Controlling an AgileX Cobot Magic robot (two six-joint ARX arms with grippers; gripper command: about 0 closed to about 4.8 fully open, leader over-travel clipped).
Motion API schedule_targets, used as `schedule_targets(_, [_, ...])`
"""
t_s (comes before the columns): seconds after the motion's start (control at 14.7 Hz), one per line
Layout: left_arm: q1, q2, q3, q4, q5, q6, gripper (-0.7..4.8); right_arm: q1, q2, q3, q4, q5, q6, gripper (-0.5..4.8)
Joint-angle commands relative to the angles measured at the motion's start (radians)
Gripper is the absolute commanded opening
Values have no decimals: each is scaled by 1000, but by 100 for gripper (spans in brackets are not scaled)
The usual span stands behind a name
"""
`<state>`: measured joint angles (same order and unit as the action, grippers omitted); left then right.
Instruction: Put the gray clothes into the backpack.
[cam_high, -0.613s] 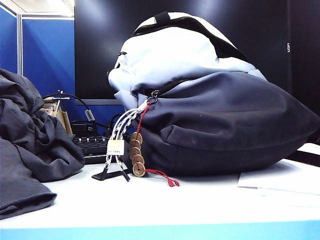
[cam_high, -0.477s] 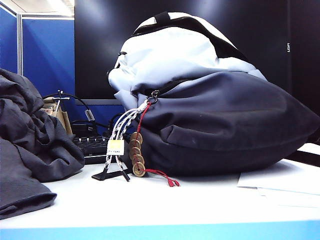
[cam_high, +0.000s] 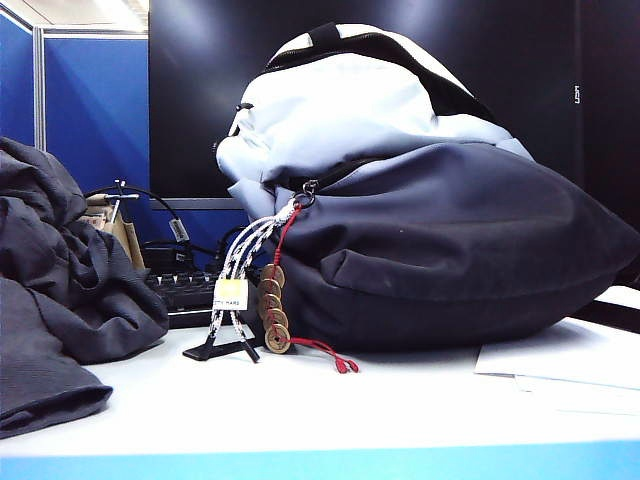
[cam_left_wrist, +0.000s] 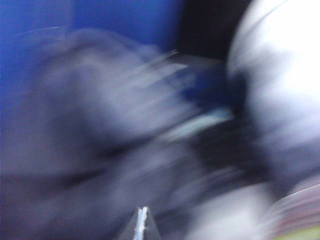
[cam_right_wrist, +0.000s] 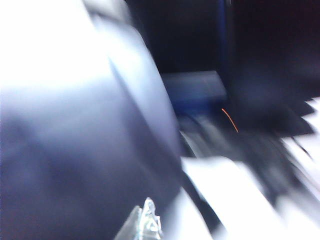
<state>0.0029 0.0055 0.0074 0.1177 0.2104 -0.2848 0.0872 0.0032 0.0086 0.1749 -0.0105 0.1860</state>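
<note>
- The gray clothes (cam_high: 60, 300) lie in a rumpled heap at the far left of the white table (cam_high: 400, 410), their folds spilling toward the near edge; they are outside the backpack, well apart from its body.
- My left gripper (cam_left_wrist: 142, 227) shows only as a pale tip at the edge of my left wrist view, which is badly smeared; its fingers are clenched together with nothing between them. The dark mass ahead of it is probably the gray clothes (cam_left_wrist: 90, 150), though the blur keeps me from being sure.
- Behind the clothes, a black keyboard (cam_high: 190, 290) and some cables sit near a blue partition (cam_high: 95, 110).
- A braided cord (cam_high: 245, 255), a small tag (cam_high: 231, 293) and bronze coins (cam_high: 272, 315) on red string hang from the backpack's left side down to the table.
- The backpack (cam_high: 420, 200) bulges at the centre, pale upper over dark navy lower, resting on the table.
- My right gripper (cam_right_wrist: 145, 222) is likewise just a glinting tip, fingers pressed closed and empty, close beside the backpack's (cam_right_wrist: 65, 140) flank.
- White paper (cam_high: 560, 365) lies flat at the right.
</note>
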Motion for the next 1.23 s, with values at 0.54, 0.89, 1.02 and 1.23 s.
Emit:
schedule_targets(0.54, [2, 379, 515, 401, 249, -156, -5, 1, 247, 469, 392, -7, 207, -6])
schedule_targets(0.89, [-47, 552, 610, 19, -142, 200, -5, 83, 1080, 1198, 4, -638, 261, 9])
schedule_targets(1.02, [-53, 623, 610, -43, -75, 196, -5, 138, 1359, 1444, -157, -666, 222, 130])
schedule_targets(1.23, [-68, 724, 610, -79, -79, 173, -4, 253, 1569, 1542, -193, -551, 20, 323])
